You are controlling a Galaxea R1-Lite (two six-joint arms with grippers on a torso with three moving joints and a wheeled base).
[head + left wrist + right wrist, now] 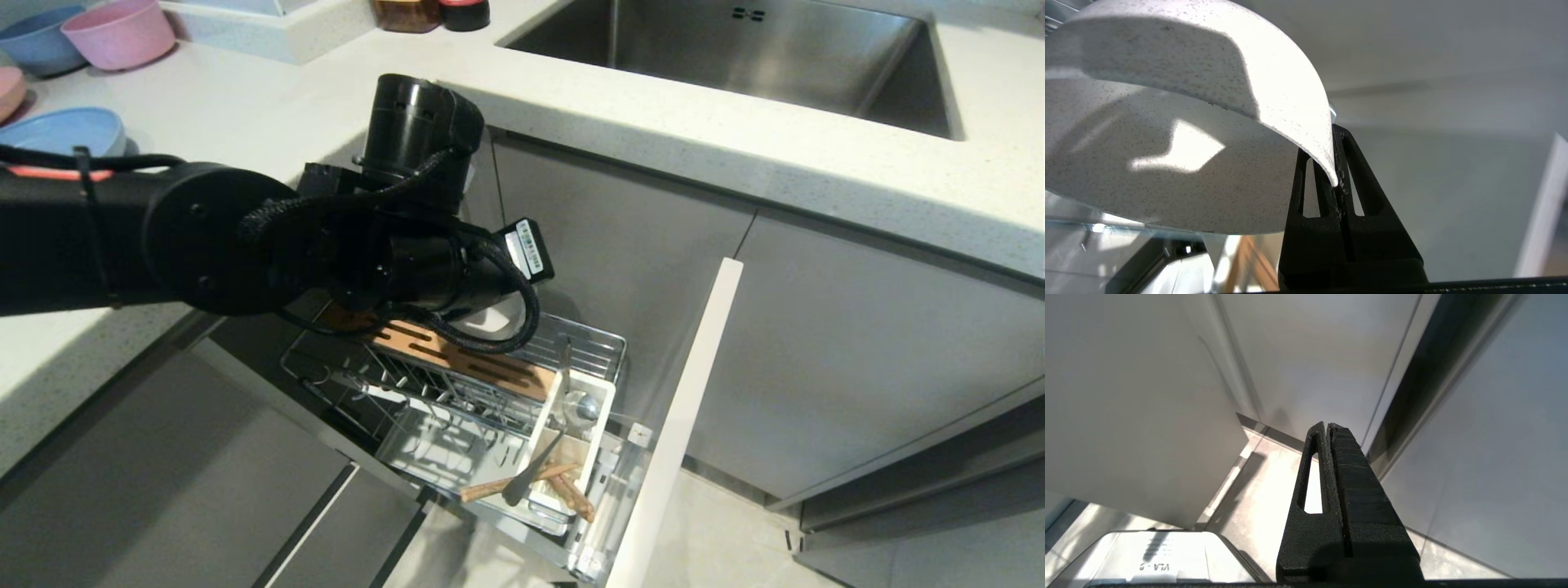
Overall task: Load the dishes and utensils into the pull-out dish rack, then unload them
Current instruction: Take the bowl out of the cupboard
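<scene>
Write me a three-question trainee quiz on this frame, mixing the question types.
1. True or false: the left gripper is shut on the rim of the speckled cream-white round bowl.
2. Which holds the long-handled silver metal spoon? A) steel sink B) white plastic utensil caddy C) countertop
3. Fill in: the light wooden chopsticks lie at the caddy's ___ end, away from the cabinet.

Key: 1 true; 2 B; 3 front. The right gripper is shut, parked beside the cabinets.

Left gripper (pixel 1338 179) fingers (pixel 1361 183) clamped together, arm reaching low; right gripper (pixel 1329 428) closed, parked.
</scene>
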